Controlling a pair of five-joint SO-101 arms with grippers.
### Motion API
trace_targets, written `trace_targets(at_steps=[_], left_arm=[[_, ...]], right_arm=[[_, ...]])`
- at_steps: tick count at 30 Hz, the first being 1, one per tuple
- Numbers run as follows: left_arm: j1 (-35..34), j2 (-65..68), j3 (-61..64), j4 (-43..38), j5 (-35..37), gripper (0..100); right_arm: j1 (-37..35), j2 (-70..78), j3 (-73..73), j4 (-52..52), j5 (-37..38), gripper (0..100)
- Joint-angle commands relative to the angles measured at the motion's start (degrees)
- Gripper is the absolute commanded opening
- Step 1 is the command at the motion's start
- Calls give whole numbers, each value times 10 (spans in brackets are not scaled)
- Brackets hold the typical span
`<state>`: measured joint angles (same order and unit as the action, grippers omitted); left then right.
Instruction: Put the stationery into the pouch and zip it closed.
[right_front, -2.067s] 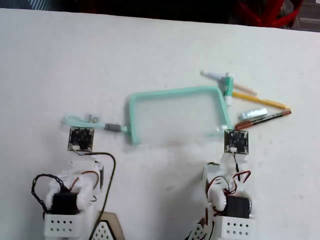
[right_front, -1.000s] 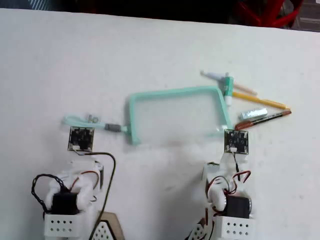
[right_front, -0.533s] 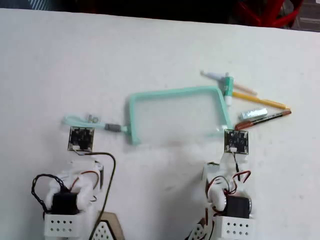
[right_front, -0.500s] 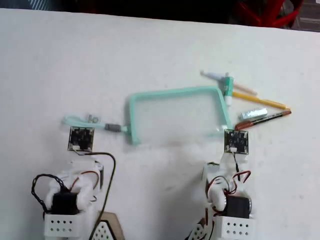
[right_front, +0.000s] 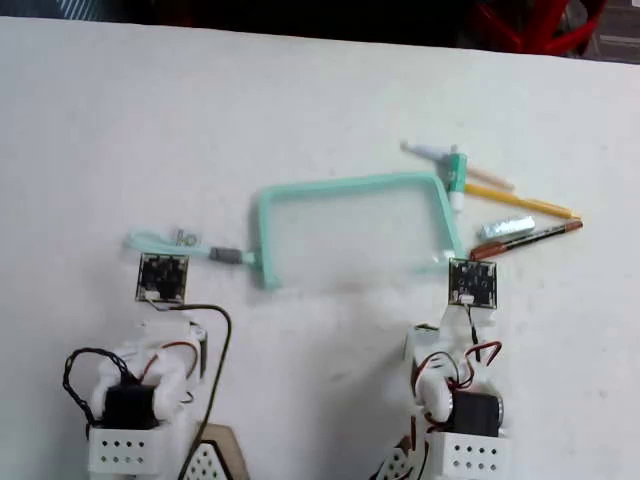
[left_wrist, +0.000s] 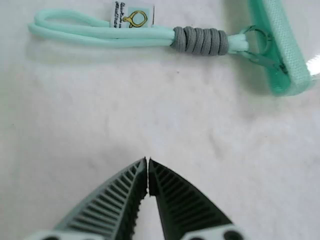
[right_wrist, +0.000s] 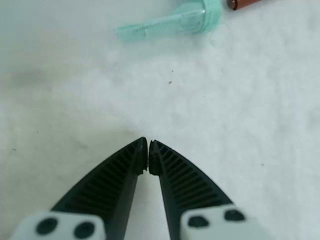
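High view: the pouch (right_front: 345, 185) lies flat and unfilled in the middle of the surface (right_front: 150, 110), with its strap (right_front: 155, 241) trailing off its left end. The stationery, several pens (right_front: 520, 204) and a small silver piece (right_front: 507, 227), lies in a loose cluster just beside the pouch's right end, outside it. Nothing has shifted over the last two seconds, so the task looks not yet begun.

Left wrist view: the left hand (left_wrist: 148, 162) is clenched on nothing. It hovers over bare surface near the strap, where a grey binding (left_wrist: 200, 40) joins the strap to the pouch's corner.

Right wrist view: the right hand (right_wrist: 148, 145) is likewise pinched together and empty, near the pouch's other near corner. The tip of a brown pen (right_wrist: 245, 3) lies just beyond that corner. I judge this hand must spread before any first pickup.
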<state>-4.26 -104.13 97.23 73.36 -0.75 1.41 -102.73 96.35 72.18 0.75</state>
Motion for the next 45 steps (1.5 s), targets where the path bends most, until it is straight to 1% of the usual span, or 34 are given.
trace_targets(at_steps=[1, 27, 29, 31, 35, 37, 38, 41, 45], left_arm=[[9, -4, -2, 3, -5, 26], [2, -4, -2, 3, -6, 25], [-29, -5, -2, 3, -7, 26], [-75, -5, -17, 4, -15, 27], [-185, -6, -61, 0, -117, 28], [-218, -6, -62, -17, -154, 28], [-225, -6, -58, -26, -156, 28], [-235, -6, -51, -45, -133, 28], [-235, -6, -49, -40, -128, 28]], right_arm=[[0, -4, 5, 3, -5, 23], [0, -4, 5, 3, -4, 20], [0, -4, 5, 3, -4, 20], [0, -4, 5, 3, -4, 20], [0, -4, 5, 3, -4, 20], [0, -4, 5, 3, -4, 20], [0, -4, 5, 3, -4, 20], [0, -4, 5, 3, -4, 20], [0, -4, 5, 3, -4, 20]])
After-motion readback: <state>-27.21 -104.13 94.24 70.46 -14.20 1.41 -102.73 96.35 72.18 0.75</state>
